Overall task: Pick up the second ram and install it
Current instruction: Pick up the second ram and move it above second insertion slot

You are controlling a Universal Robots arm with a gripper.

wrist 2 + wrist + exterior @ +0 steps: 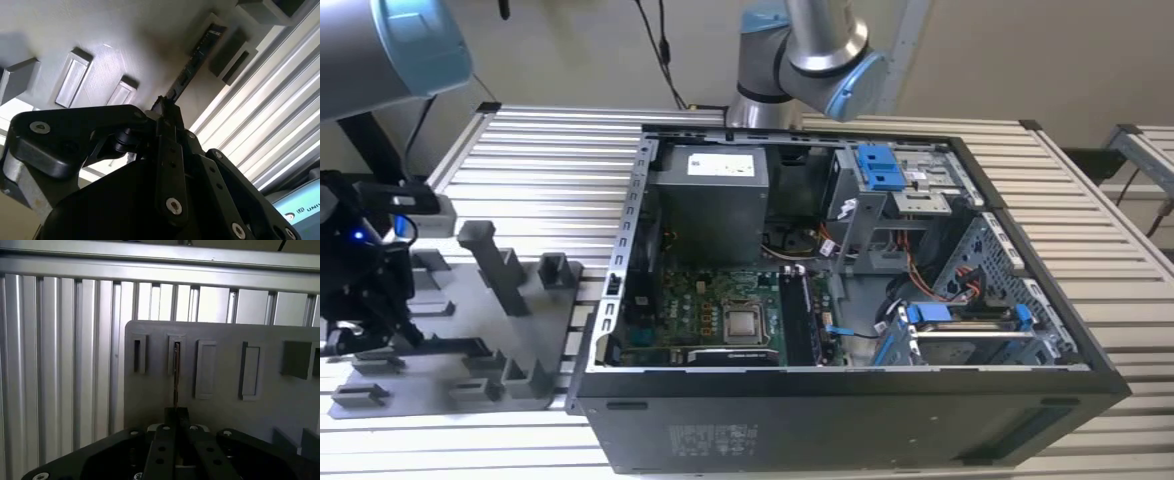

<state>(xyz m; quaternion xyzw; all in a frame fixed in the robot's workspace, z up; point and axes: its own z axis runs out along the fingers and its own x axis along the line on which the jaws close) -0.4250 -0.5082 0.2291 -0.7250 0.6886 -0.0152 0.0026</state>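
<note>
The second ram (192, 62) is a thin dark stick with its far end at a slot of the grey fixture plate (125, 40). In the first wrist view the second ram (176, 375) shows edge-on, running from a narrow slot toward my fingers. My gripper (176, 415) is shut on its near end, and in the second wrist view the gripper (165, 107) has its fingertips meeting on the stick. In the exterior view my gripper (376, 325) hangs over the fixture plate (467, 335) at the exterior view's left, well away from the computer case.
An open black computer case (854, 400) lies on the slatted metal table (547, 160), with the green motherboard (707, 310), a grey power supply (707, 200) and blue drive brackets (881, 165) inside. Grey upright posts (494, 260) rise from the fixture plate near the gripper.
</note>
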